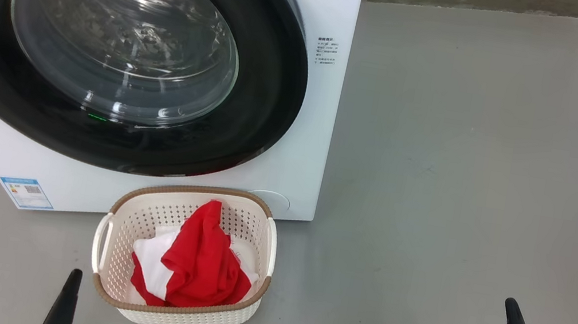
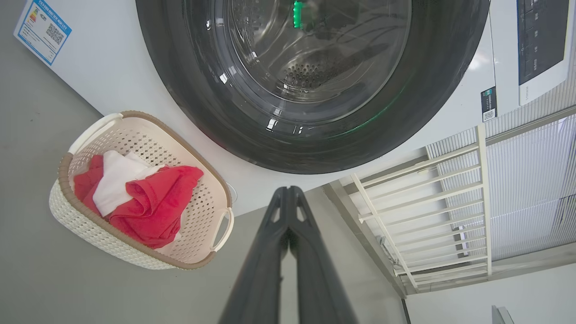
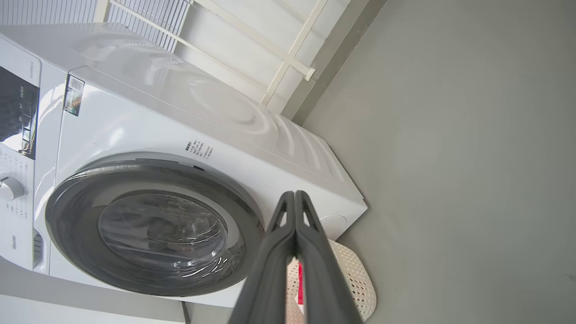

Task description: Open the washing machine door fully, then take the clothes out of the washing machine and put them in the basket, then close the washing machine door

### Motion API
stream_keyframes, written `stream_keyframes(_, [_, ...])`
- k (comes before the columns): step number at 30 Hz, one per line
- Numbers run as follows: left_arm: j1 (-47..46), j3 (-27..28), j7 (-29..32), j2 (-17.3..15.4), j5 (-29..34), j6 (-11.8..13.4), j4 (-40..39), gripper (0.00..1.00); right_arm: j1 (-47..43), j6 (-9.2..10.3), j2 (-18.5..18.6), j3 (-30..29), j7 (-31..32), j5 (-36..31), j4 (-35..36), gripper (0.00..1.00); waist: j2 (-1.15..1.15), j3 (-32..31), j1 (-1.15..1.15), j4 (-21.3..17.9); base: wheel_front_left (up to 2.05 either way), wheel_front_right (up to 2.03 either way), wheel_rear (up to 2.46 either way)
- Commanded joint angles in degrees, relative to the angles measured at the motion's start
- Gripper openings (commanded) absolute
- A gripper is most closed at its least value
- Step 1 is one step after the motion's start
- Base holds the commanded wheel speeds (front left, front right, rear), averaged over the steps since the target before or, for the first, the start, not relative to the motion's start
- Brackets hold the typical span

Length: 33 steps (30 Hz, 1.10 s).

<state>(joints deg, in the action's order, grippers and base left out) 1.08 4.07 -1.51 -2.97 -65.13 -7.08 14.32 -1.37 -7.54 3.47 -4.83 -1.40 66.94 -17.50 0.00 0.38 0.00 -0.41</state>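
Note:
The washing machine (image 1: 311, 131) (image 2: 112, 76) (image 3: 148, 121) stands white at the upper left, its round black-rimmed door (image 1: 121, 48) (image 2: 310, 81) (image 3: 157, 229) shut flat against the front. On the floor just before it sits the cream basket (image 1: 269, 251) (image 2: 90, 225) (image 3: 360, 279) with the red and white clothes (image 1: 197, 263) (image 2: 148, 202) lying inside. My left gripper (image 1: 72, 278) (image 2: 288, 193) is shut and empty, low at the basket's left. My right gripper (image 1: 512, 310) (image 3: 294, 198) is shut and empty, well to the basket's right.
Grey floor (image 1: 470, 156) spreads wide to the right of the machine. A wall base (image 1: 522, 5) runs along the back. A white railing (image 2: 427, 202) shows beside the machine in the left wrist view.

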Motion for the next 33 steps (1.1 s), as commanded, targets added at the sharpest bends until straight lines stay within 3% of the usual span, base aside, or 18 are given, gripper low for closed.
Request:
stream_keyframes(1, [-2.5, 1.6, 0.6, -0.5, -1.5, -0.3, -1.1, 0.00, 2.9, 0.03, 0.6, 0.3, 0.5, 1.6, 1.8, 0.00, 0.00, 0.0, 0.00, 0.0, 0.00, 0.00, 0.00])
stream_keyframes(33, [-6.1, 2.3, 6.2, -0.1, -20.6, -0.4, -0.5, 0.00, 6.4, 0.05, -0.3, -1.2, 6.1, 19.3, 3.0, 0.00, 0.00, -0.2, 0.00, 0.3, 0.00, 0.00, 0.00])
